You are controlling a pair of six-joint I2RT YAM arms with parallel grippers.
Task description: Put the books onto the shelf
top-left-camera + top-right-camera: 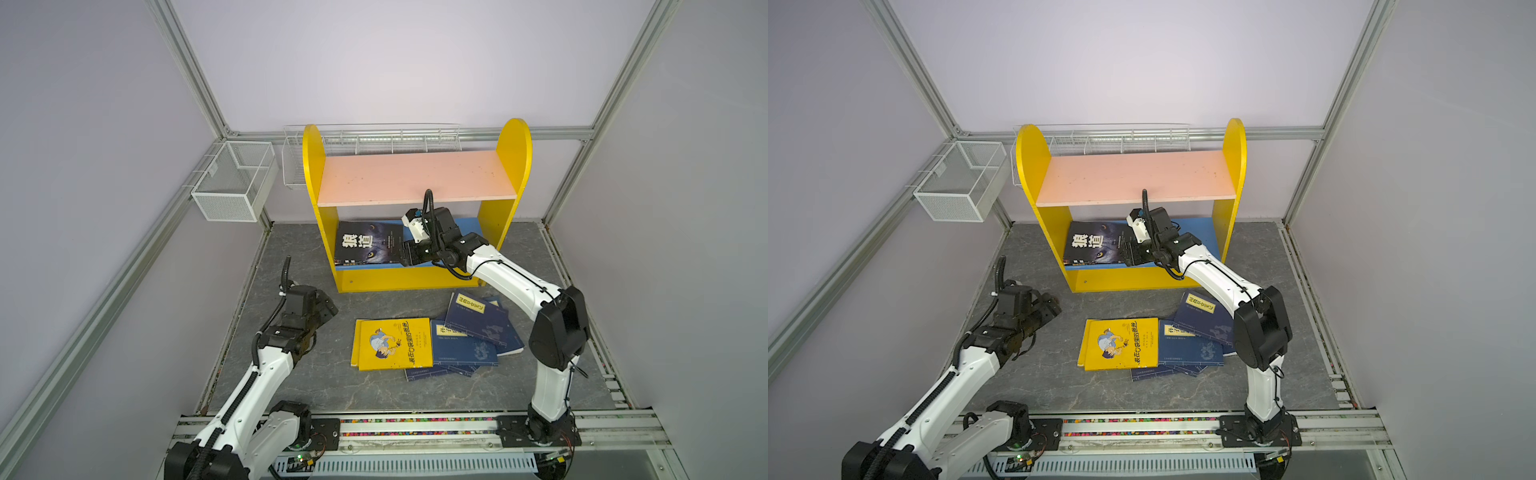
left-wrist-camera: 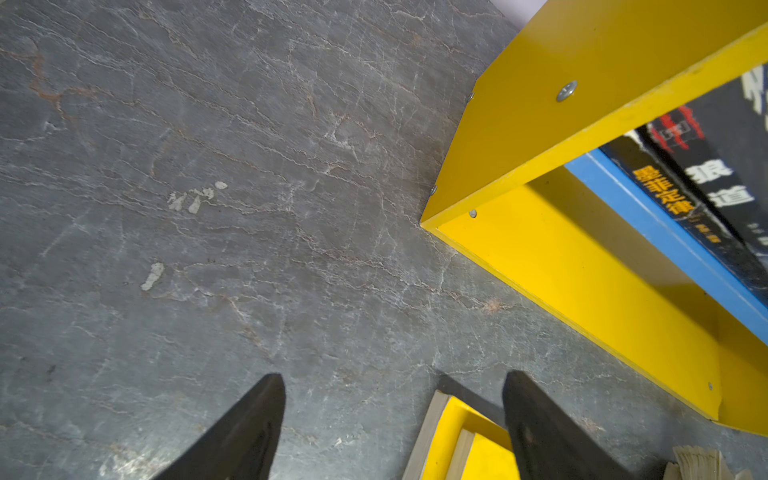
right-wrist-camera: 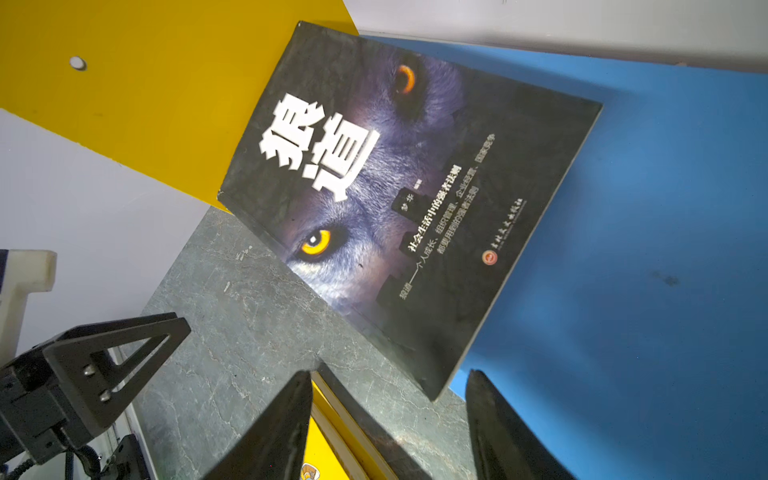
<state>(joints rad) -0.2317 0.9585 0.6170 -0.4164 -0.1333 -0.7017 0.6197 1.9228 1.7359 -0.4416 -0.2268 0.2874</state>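
Note:
The shelf (image 1: 415,176) (image 1: 1133,176) stands at the back of the floor. On the left part of its blue lower board lies a black wolf-cover book (image 1: 368,243) (image 1: 1096,245) (image 3: 415,199). It rests on another black book with orange characters (image 2: 665,199). My right gripper (image 1: 405,255) (image 1: 1128,255) (image 3: 390,376) hovers at that book's right front corner, open, with nothing between its jaws. Yellow books (image 1: 392,344) (image 1: 1121,344) and navy books (image 1: 473,332) (image 1: 1200,336) lie on the floor in front. My left gripper (image 1: 328,307) (image 1: 1052,305) (image 2: 395,376) is open over bare floor, left of the yellow books (image 2: 457,436).
A white mesh basket (image 1: 232,183) (image 1: 959,183) hangs on the left wall. A long wire rack (image 1: 374,139) runs behind the shelf's top. The pink upper board overhangs my right gripper. The yellow side panels bound the lower board.

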